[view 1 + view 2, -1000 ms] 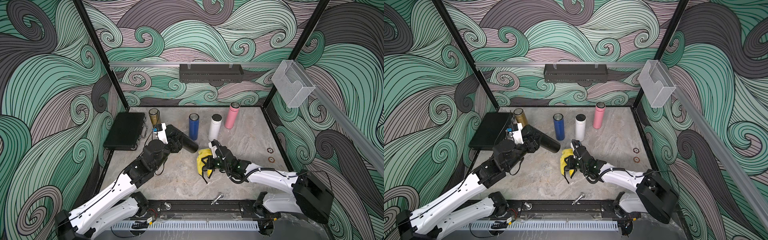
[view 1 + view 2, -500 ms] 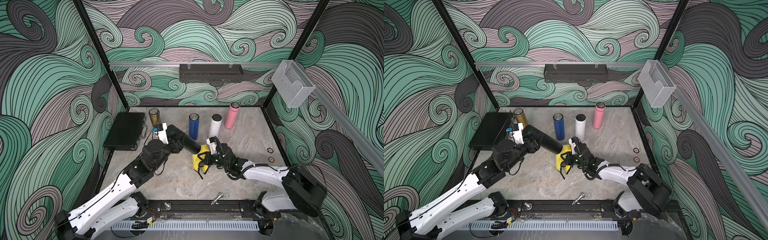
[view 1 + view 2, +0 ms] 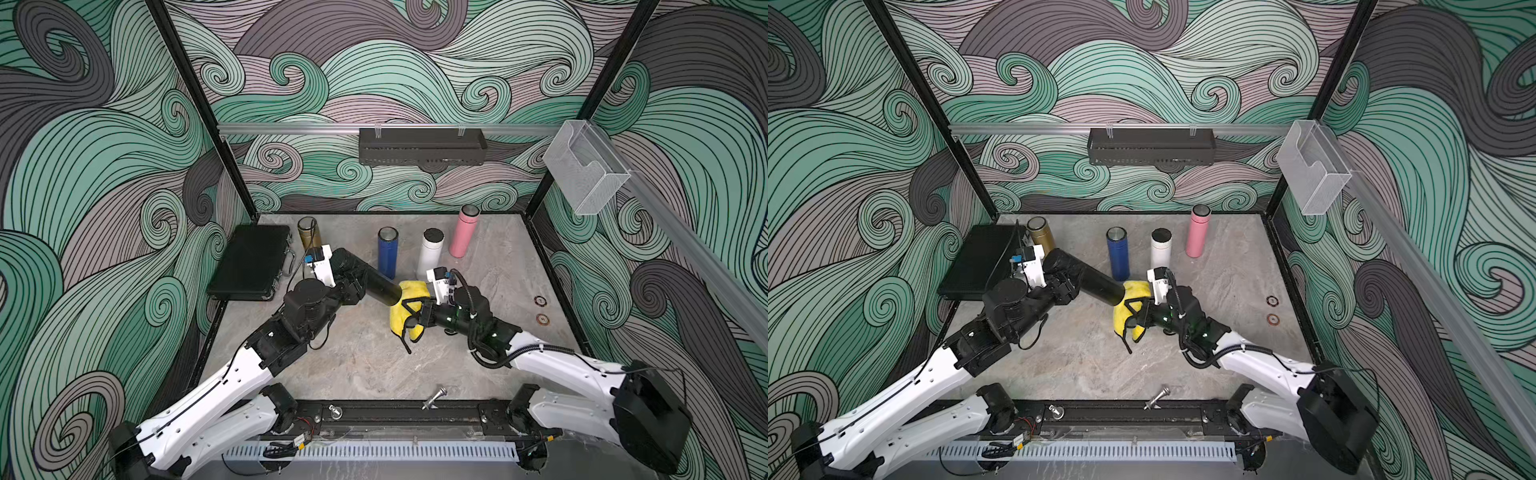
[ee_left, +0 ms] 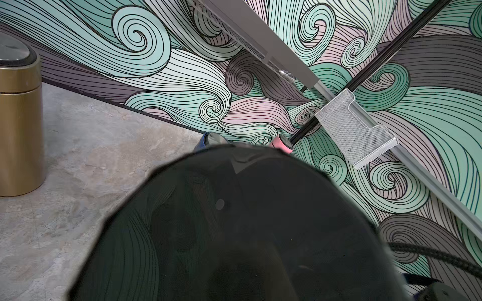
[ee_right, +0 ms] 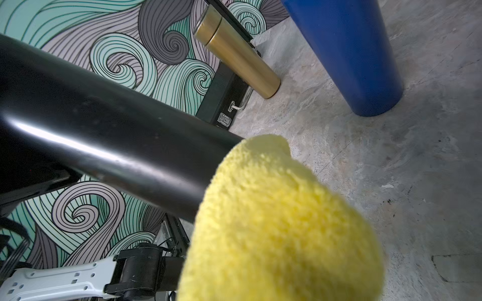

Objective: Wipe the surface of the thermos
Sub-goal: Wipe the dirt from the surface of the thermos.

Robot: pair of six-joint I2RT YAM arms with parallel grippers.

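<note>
Item: glossy black cylindrical thermos (image 3: pixel 371 279), held clear of the grey stone-pattern tabletop (image 3: pixel 365 370) near its middle and lying close to horizontal, with one end seated in the left gripper (image 3: pixel 352 282), whose jaws are clamped around the body. Its free end points toward the right arm and touches the fluffy yellow cloth (image 3: pixel 404 308); the right wrist view shows the cloth (image 5: pixel 281 229) lapping over that end of the barrel (image 5: pixel 104 146). The cloth is bunched and pinched in the closed jaws of the right gripper (image 3: pixel 420 312), with a thin dark loop hanging below it. Just behind the meeting point stand a blue metal thermos (image 3: pixel 387 254) and a white thermos with a dark cap (image 3: pixel 430 254), both upright; further back and to the right is a pink thermos (image 3: pixel 464 232), also upright. A gold thermos (image 3: pixel 308 235) stands near the back left, beside a flat black carrying case (image 3: pixel 251 262). Toward the right edge lie two small rings (image 3: pixel 540 309); a silver bolt (image 3: pixel 434 398) lies near the front rail. Fixed to the walls are a black perforated shelf (image 3: pixel 422 146) and a silver wire-mesh holder (image 3: pixel 584 166).
</note>
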